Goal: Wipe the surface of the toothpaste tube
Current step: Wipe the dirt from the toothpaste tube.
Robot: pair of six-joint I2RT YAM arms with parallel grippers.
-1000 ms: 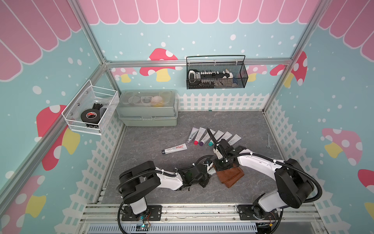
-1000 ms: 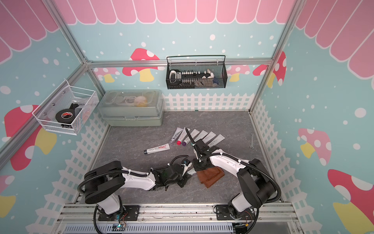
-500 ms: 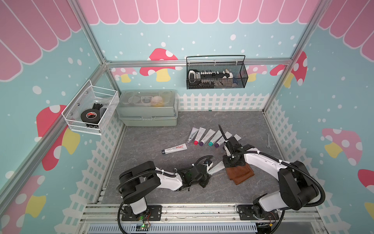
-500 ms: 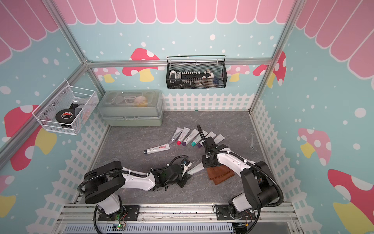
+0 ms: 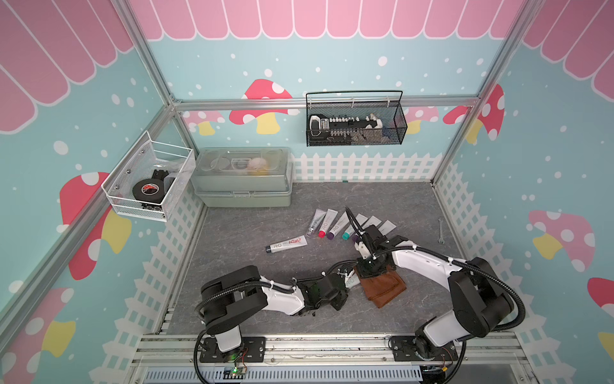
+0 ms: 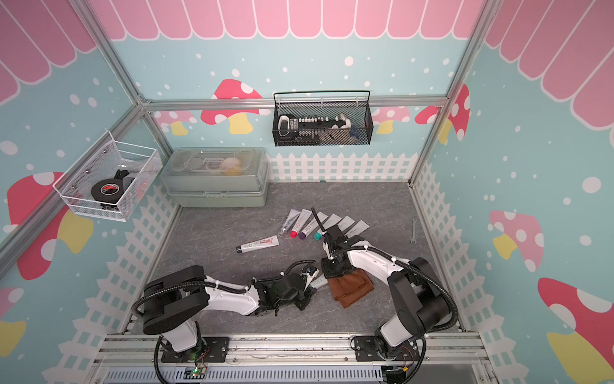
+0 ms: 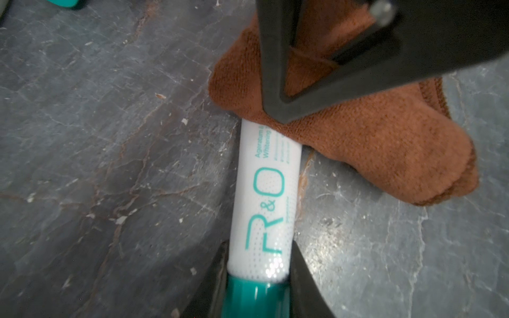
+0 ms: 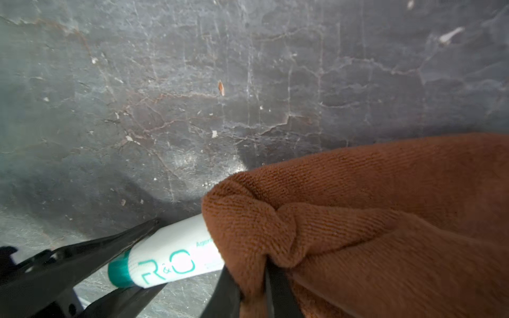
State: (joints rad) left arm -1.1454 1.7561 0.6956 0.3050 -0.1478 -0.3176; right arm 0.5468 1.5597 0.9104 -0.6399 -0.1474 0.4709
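The toothpaste tube (image 7: 267, 198) is white with teal "R&O" lettering and a teal cap, and it lies on the grey slate floor (image 5: 252, 259) near the front. My left gripper (image 7: 260, 264) is shut on the tube at its cap end. A folded brown cloth (image 5: 387, 291) covers the tube's far end, leaving the lettered part (image 8: 176, 258) bare. My right gripper (image 8: 252, 287) is shut on a bunched fold of this cloth (image 8: 358, 220) and presses it down on the tube. In both top views only a short white piece of the tube (image 6: 318, 282) shows between the grippers.
A fan of several toothpaste tubes (image 5: 332, 226) lies behind the right wrist. One tube with red lettering (image 5: 287, 243) lies apart to the left. A small wrench (image 5: 441, 231) sits by the right fence. A grey-green lidded box (image 5: 244, 179) stands at the back left.
My right gripper drew the cloth rightward off the tube, then slid it back left over the tube towards the cap. The left gripper has kept still, holding the tube.
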